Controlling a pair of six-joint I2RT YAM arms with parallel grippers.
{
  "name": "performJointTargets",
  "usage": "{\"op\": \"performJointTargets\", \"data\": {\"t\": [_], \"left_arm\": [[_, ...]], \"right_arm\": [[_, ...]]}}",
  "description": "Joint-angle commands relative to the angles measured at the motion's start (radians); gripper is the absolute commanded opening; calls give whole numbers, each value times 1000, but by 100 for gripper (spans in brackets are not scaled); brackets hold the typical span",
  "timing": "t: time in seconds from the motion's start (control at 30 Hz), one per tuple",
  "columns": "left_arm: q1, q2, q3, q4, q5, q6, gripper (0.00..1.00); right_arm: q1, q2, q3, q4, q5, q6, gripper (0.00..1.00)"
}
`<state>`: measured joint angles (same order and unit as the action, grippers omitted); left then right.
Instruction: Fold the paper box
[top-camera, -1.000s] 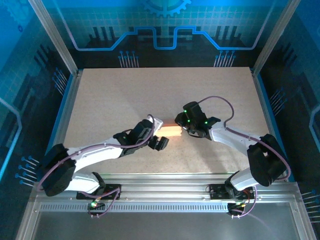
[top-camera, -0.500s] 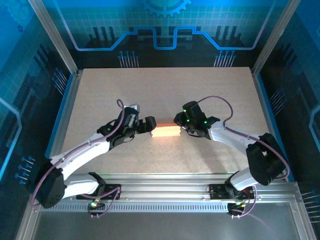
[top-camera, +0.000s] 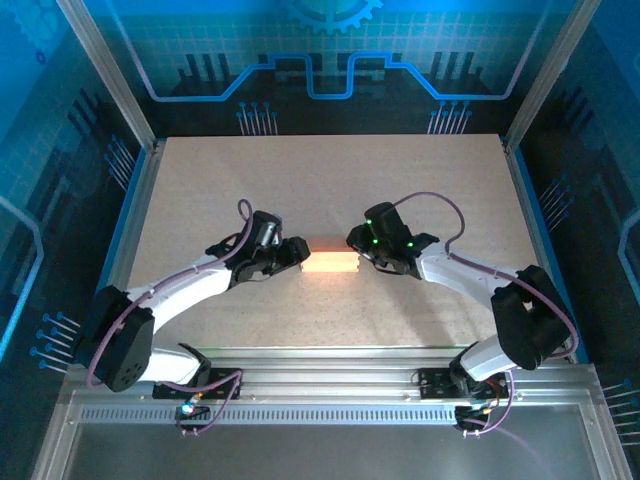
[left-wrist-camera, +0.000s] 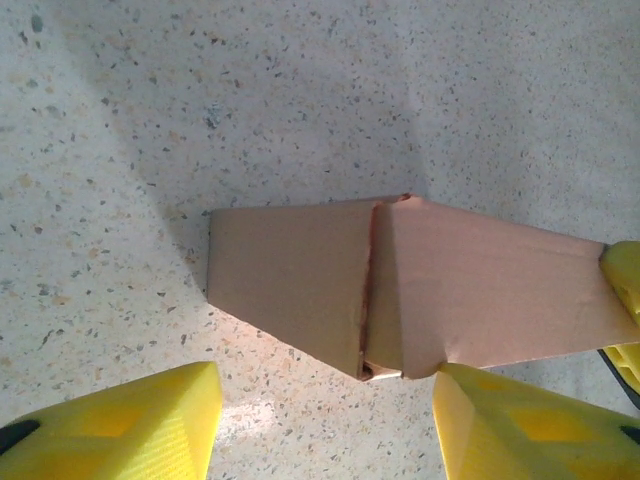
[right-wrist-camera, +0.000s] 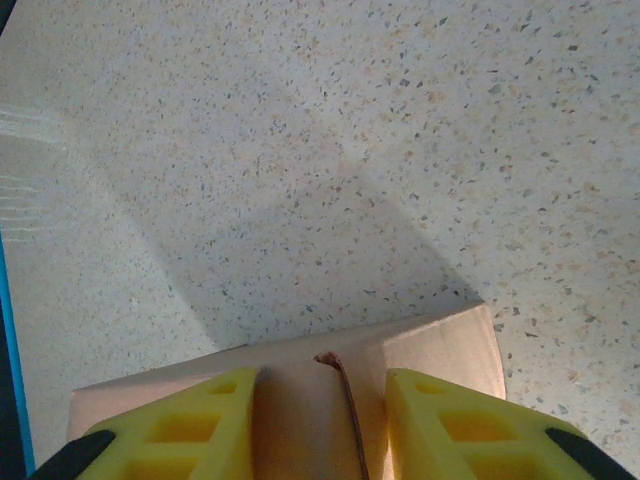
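— Where is the box?

— The box (top-camera: 331, 263) lies low near the middle of the table (top-camera: 300, 180), stretched between the 2 arms.

— Is it folded yet?

— Partly, I'd say. From the left wrist I see 2 tan panels meeting at a seam (left-wrist-camera: 368, 290), and the seam gapes a little, dark inside. A small tab (left-wrist-camera: 378, 371) pokes out at its near end. So the body looks creased into shape, but that join isn't shut, and I see no flap tucked in.

— Who has hold of it?

— The right gripper (top-camera: 356, 252) is on the box's right end. In its own view the 2 yellow fingers (right-wrist-camera: 170, 425) sit close on either side of a strip of card, so I judge it is pinching the box there.

— And the other?

— The left gripper (top-camera: 298, 254) is at the left end, just beside the card. Its jaws stand spread, 1 finger on each side of the box's near corner, with nothing pinched between them.

— What's left, then?

— Most of it, by my guess: press that seam together, then turn in the end flaps. Whether the ends have flaps ready I can't tell from here.

— Any worry?

— The card is thin. Squeezed at the corner, it may buckle rather than fold on the crease.
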<state>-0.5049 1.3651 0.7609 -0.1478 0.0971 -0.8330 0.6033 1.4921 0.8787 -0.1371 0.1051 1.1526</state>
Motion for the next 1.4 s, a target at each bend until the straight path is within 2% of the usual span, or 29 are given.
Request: {"op": "performJointTargets", "data": {"t": [0.0, 0.13, 0.2, 0.27, 0.33, 0.4, 0.43, 0.53, 0.73, 0.87, 1.0, 1.17, 1.37], "left_arm": [[22, 32, -31, -1, 55, -14, 58], [40, 69, -68, 70, 122, -39, 48], [39, 57, -80, 95, 134, -40, 48], [39, 29, -70, 93, 138, -18, 56], [40, -9, -49, 75, 139, 13, 75], [39, -36, -20, 51, 131, 41, 84], [41, -44, -7, 42, 127, 52, 88], [62, -16, 31, 5, 96, 80, 88], [89, 112, 78, -6, 120, 109, 68], [90, 178, 78, -9, 127, 107, 63], [90, 221, 64, -27, 91, 107, 52], [89, 256, 43, -25, 93, 105, 45], [85, 277, 13, -10, 84, 102, 45]], "right_arm": [[27, 76, -69, -220, -47, 8, 35], [29, 76, -67, -222, -46, 9, 35], [29, 76, -66, -224, -47, 6, 35], [29, 76, -63, -228, -47, 3, 34], [29, 77, -62, -228, -45, 2, 35], [29, 79, -61, -225, -47, 3, 35], [30, 79, -60, -224, -49, 2, 35], [32, 82, -62, -219, -52, 2, 35], [32, 83, -57, -214, -62, -8, 35], [32, 90, -47, -205, -76, -21, 35], [32, 77, -25, -191, -88, -93, 33], [22, 30, 32, -190, -89, -190, 45], [0, -16, 47, -150, -148, -229, 58]]}}
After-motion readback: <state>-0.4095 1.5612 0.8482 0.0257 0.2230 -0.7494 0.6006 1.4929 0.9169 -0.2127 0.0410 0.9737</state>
